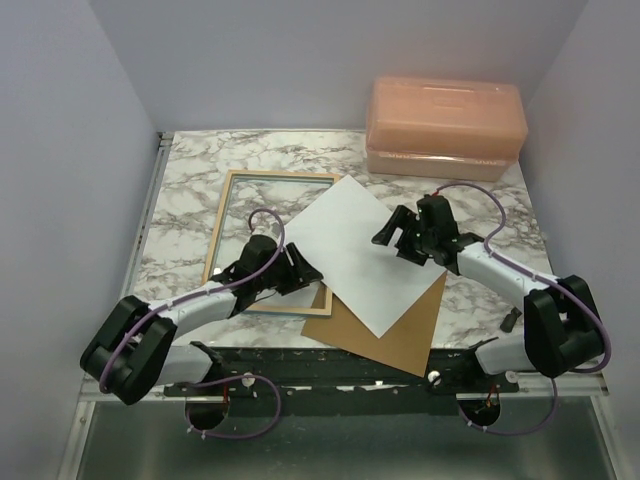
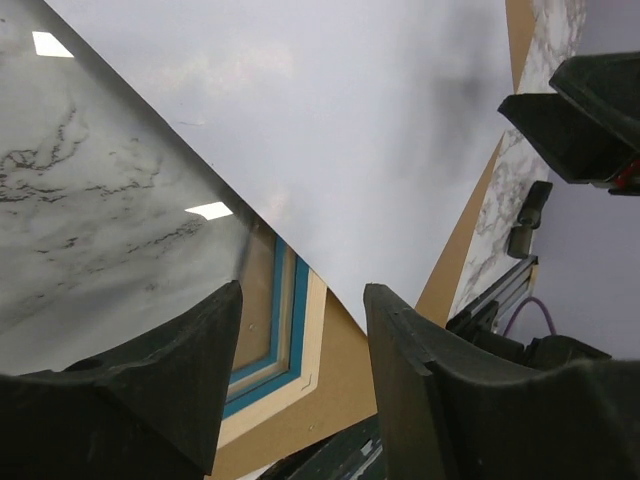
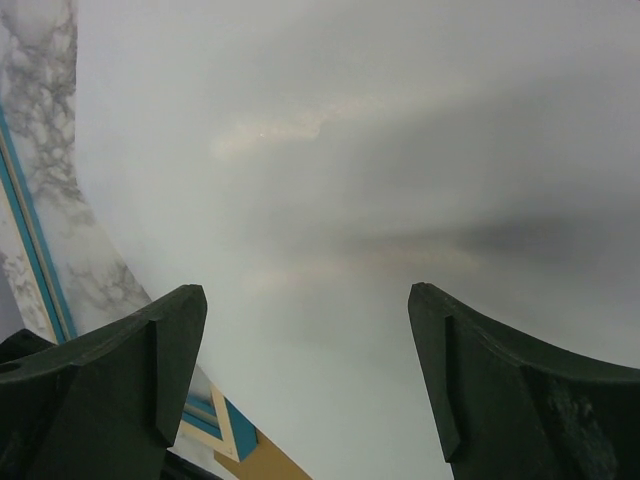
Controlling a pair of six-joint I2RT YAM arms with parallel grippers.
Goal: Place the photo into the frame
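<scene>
The frame (image 1: 218,230) lies back up on the bench (image 1: 190,200), pale wood showing. The photo (image 1: 365,260) lies blank white side up, turned like a diamond. Its left corner overlaps the frame's right side and its lower part covers the brown backing (image 1: 395,335). So it is on the frame, not in it.

The left gripper (image 1: 305,272) sits low at the photo's lower-left edge, jaws partly apart with nothing clamped. Through the gap its own camera shows the frame's blue lip and the backing. The right gripper (image 1: 390,232) hovers over the photo's upper right, jaws spread wide and empty.

From where I stand, the trouble is the skew. The photo has to turn square to the opening, and a sheet this thin (it looks floppy) could buckle or crease if pushed from one corner. If the left jaws close where they are, they might catch the backing or the frame's rail along with the photo. The whole stack would then drag, and the frame looks light enough to skate across the marble. A push from the right alone could ride the photo over the rail.
</scene>
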